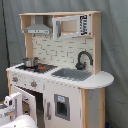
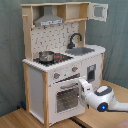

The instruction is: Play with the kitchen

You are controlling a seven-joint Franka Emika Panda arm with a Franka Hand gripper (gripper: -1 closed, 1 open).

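Note:
The kitchen [image 1: 60,75] [image 2: 62,60] is a tall toy of light wood and white panels. It has a grey hood [image 1: 38,29], a black faucet [image 1: 83,59] over the sink [image 1: 72,74], and a small pot [image 2: 46,56] on the stove. In the second exterior view my gripper [image 2: 82,87] is at the upper right edge of the oven door [image 2: 65,97], touching or almost touching it. The oven door [image 1: 26,100] stands ajar in the first exterior view, where only white parts of the arm [image 1: 11,105] show at the lower left.
Red-centred knobs [image 2: 57,76] sit above the oven. A small cupboard door [image 1: 62,106] is below the sink. The kitchen stands on a wooden floor [image 2: 30,120] in front of a grey curtain [image 1: 115,50]. My white arm [image 2: 102,97] reaches in from the second exterior view's right.

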